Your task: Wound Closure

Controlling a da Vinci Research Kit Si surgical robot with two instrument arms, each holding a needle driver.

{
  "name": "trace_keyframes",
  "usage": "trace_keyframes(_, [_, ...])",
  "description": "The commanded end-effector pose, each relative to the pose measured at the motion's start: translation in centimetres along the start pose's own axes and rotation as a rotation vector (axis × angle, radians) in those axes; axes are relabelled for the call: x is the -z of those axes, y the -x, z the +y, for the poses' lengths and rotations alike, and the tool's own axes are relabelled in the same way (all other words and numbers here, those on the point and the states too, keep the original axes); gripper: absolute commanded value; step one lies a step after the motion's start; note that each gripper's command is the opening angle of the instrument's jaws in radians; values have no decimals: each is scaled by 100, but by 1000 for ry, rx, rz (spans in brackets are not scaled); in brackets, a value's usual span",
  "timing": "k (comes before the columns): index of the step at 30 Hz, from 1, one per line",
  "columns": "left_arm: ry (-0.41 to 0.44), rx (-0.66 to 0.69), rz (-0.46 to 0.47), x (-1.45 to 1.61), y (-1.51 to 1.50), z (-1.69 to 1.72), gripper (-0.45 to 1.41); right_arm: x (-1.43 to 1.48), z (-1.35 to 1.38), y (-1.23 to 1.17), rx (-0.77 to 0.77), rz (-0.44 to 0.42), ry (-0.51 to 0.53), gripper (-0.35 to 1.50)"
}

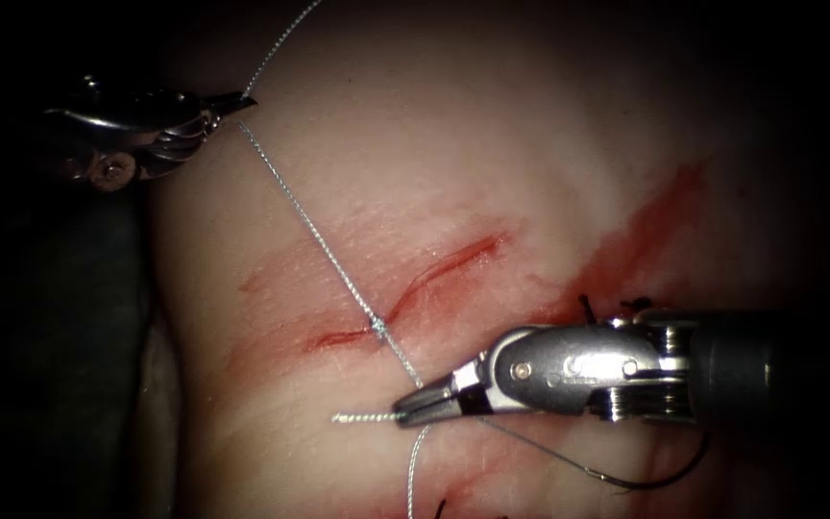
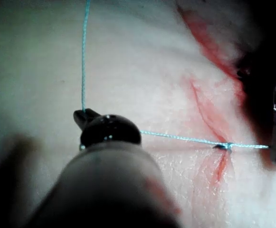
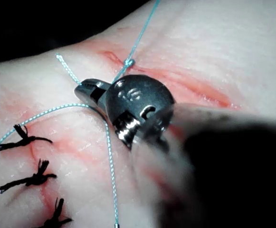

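Black knotted stitches (image 3: 31,179) lie beside taut thread (image 1: 309,231) knotted at the cut (image 1: 405,293), frame centre. Left tool (image 1: 238,100) and right tool (image 1: 405,411) both clench thread. Needle (image 1: 660,476) lies loose, lower right.

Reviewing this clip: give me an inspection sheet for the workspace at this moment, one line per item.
Surface: tissue with an open cut and red fluid smeared right of it.
Job's things: thread taut from the left tool across the cut, with a knot at the cut; needle lying loose on the tissue below the right tool.
Clutter: dark earlier stitches on the tissue.
Grippers: left tool shut on the thread, left of the cut; right tool shut on the thread near its free end.
Cables: nothing seen.
Surroundings: dark.
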Motion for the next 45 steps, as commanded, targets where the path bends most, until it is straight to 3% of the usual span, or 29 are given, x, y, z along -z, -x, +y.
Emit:
trace_keyframes(1, [-8, -13, -1, -7, 1, 4, -45, -10, 8, -3, 19, -7, -10, -35])
trace_keyframes(6, [-72, -36, -8, -11, -4, -1, -45, -20, 9, 1, 85, -18, -22, -35])
trace_keyframes(13, [-122, -53, -6, -17, -12, -12, -45, -30, 2, 14, 8, -23, -16, -35])
trace_keyframes(27, [-113, -54, -5, -18, -9, -12, -45, -28, -9, 18, -45, -32, -7, -35])
trace_keyframes(30, [-88, -53, -2, -17, -8, -10, -45, -29, -9, 16, -51, -30, 14, -35])
trace_keyframes(32, [-17, -41, 6, -13, -6, -4, -45, -29, -10, 14, -52, -29, 92, -35])
trace_keyframes(33, [33, -1, 16, -10, -5, 0, -45, -27, -10, 10, -57, -17, 151, 29])
trace_keyframes(35, [187, 111, 47, 5, -6, 16, -45, -16, -9, -2, -97, 65, 239, 126])
trace_keyframes(37, [247, 158, 99, 28, -18, 33, -45, 8, -9, -19, -192, 201, 326, 136])
trace_keyframes(38, [341, 224, 152, 46, -29, 44, -45, 25, -10, -30, -287, 243, 422, 143])
trace_keyframes(42, [551, 324, 269, 76, -54, 66, -45, 76, 1, -68, -538, 293, 620, 143])
trace_keyframes(45, [607, 338, 319, 85, -64, 72, -45, 86, 16, -80, -649, 305, 707, 131])
